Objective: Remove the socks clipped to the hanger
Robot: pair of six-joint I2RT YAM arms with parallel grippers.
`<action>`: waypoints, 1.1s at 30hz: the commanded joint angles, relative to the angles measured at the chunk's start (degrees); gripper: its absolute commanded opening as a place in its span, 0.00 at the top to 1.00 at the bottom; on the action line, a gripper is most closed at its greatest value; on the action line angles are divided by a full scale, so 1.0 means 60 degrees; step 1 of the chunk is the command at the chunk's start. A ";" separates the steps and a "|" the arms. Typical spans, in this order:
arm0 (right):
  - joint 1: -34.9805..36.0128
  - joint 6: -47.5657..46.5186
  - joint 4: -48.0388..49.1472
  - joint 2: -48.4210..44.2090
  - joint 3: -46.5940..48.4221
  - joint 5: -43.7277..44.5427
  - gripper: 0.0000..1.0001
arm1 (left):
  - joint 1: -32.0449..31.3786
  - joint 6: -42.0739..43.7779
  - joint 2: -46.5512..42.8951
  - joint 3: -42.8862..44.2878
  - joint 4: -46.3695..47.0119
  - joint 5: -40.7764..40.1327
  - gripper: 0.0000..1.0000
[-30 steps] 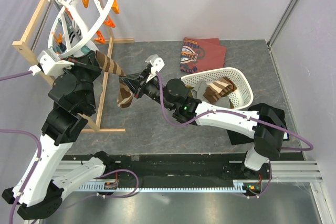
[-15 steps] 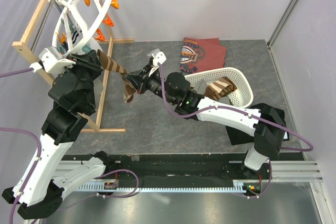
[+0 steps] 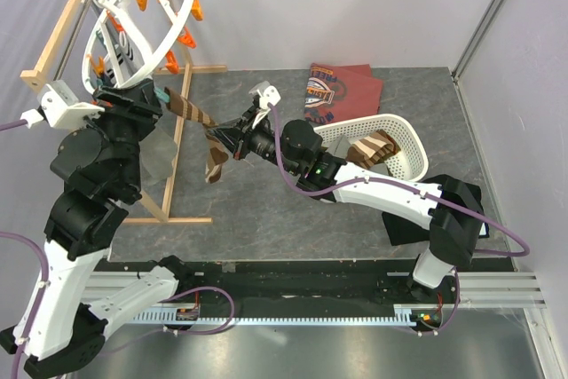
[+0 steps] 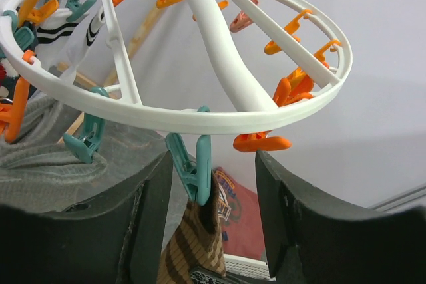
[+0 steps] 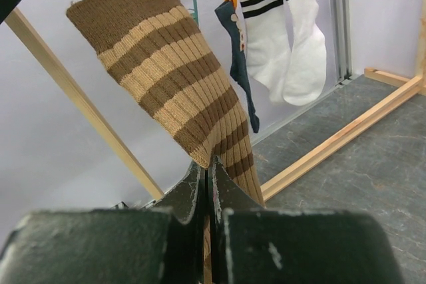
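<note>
Upper left of the overhead view holds the hanger [image 3: 184, 19]. Its white ring is tipped on edge so its face turns toward the camera, with the hook at the far upper left on the wooden rack [image 3: 55, 37]. From the ring's lower rim a brown striped sock [image 3: 189, 113] runs slantwise down and to the right. Its long axis is drawn taut toward my right gripper [image 3: 220, 137], and past that the loose end hangs toward the bottom of the frame. My left gripper [image 3: 158, 95] sits at the sock's clipped end. Right of centre a white mesh basket [image 3: 382, 120] lies on the grey table [image 3: 248, 219], with socks [image 3: 373, 144] of the same brown stripe in it. Above it lies a maroon shirt [image 3: 346, 86] whose print is too small for me to read.

Through my left wrist camera the ring spans the top of the frame. A teal clip [image 4: 194, 167] hangs from its near rim at centre and bites the cuff of the striped sock, which drops out of the bottom edge. My left fingers [image 4: 152, 217] stand wide apart either side of clip and cuff, gripping nothing.

Through my right wrist camera the striped sock slants from its cuff at upper left down to lower centre, where my jaws are pressed together on it. At upper right two white socks [image 5: 286, 38] with black bands and a navy sock [image 5: 238, 64] hang toes downward.
</note>
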 commanded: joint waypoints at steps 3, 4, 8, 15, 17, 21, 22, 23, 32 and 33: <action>0.0014 0.0232 0.0241 -0.0350 0.0472 -0.0226 1.00 | 0.0035 -0.1777 0.0600 0.1144 -0.1963 -0.0862 0.35; -0.0001 0.0232 0.0212 -0.0350 0.0502 -0.0226 1.00 | 0.0035 -0.1924 0.0586 0.1188 -0.1995 -0.0892 0.35; -0.0001 0.0173 0.0197 -0.0437 0.0517 -0.0182 1.00 | 0.0035 -0.2350 0.0527 0.1159 -0.2171 -0.1068 0.34; -0.0030 0.0202 0.0197 -0.0496 0.0415 -0.0138 1.00 | 0.0035 -0.4005 0.0659 0.1292 -0.3549 -0.1639 0.37; -0.0044 0.0203 0.0197 -0.0511 0.0429 -0.0211 1.00 | 0.0035 -0.3846 0.0688 0.1233 -0.3316 -0.1639 0.37; -0.0074 0.0232 0.0270 -0.0540 0.0429 -0.0299 1.00 | 0.0035 -0.3669 0.0893 0.1087 -0.2890 -0.1858 0.37; -0.0088 0.0232 0.0285 -0.0540 0.0444 -0.0313 1.00 | 0.0035 -0.3611 0.0894 0.0956 -0.2729 -0.1888 0.37; -0.0103 0.0217 0.0285 -0.0555 0.0444 -0.0372 1.00 | 0.0035 -0.3378 0.0908 0.0867 -0.2220 -0.1917 0.37; -0.0205 0.0611 0.0314 -0.0467 0.0502 -0.0811 1.00 | 0.0050 -0.1927 0.0747 -0.0231 0.0230 -0.1654 0.42; -0.0206 0.0685 0.0300 -0.0438 0.0560 -0.0928 1.00 | 0.0064 -0.1882 0.0733 -0.0319 0.0376 -0.1668 0.47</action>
